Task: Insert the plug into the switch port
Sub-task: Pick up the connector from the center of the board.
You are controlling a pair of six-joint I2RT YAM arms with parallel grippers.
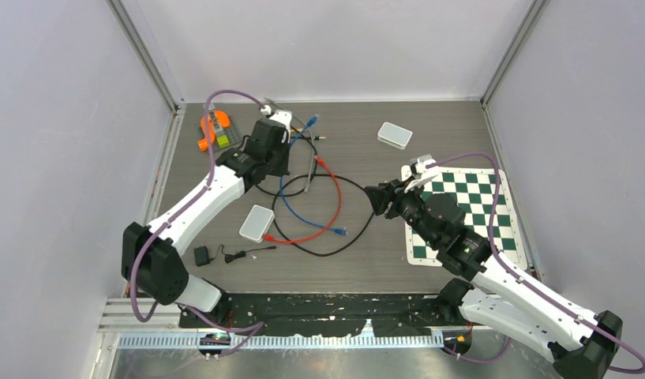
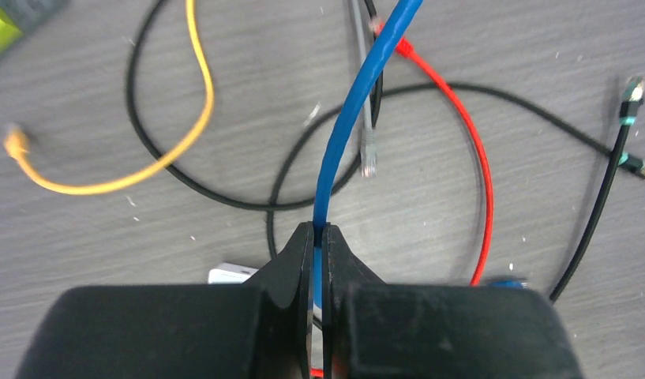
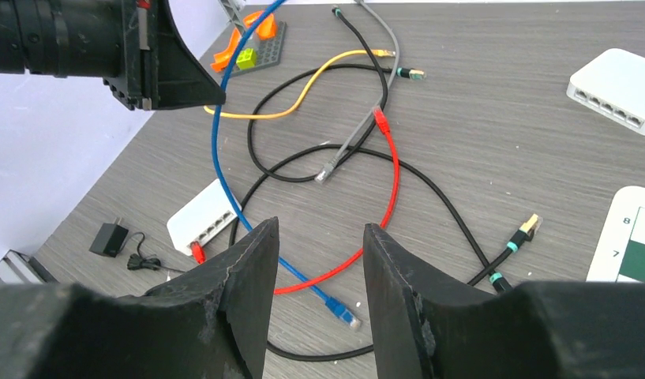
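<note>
**Top view.** The left tool (image 1: 278, 118) is seen from behind, so its tips are hard to make out. The right tool (image 1: 380, 197) is dark against the dark wood-grain desk (image 1: 358, 264), and its gap is unclear here. Pale lilac walls close the desk in on three sides. A blue cable (image 1: 286, 193) runs from the left tool back toward the arm bases. It ends in a blue plug (image 1: 343, 232) lying to the left of the right tool. A white switch (image 1: 257, 223) lies on the near side of the left tool, and a second switch (image 1: 395, 135) lies beyond the right tool. A chessboard mat (image 1: 470, 207) lies under the right arm.

**Left wrist.** The tool's body hides the lower frame. Only a white corner of the switch and part of the blue plug show above it. The fingers (image 2: 291, 264) are pressed together, pinching the blue cable, which climbs out of the top of the frame. A yellow cable (image 2: 185, 134), a grey cable (image 2: 369, 150) and a red cable (image 2: 469, 150) lie on the desk ahead.

**Right wrist.** The mat is cut off at the right edge and the left tool at the upper left. The right tool's fingers stand spread, holding and touching nothing. The blue plug lies on the desk just ahead, in line with the gap. The switch is ahead to the left with a red plug (image 3: 197, 251) at its corner. I cannot tell whether that plug is seated.
</note>
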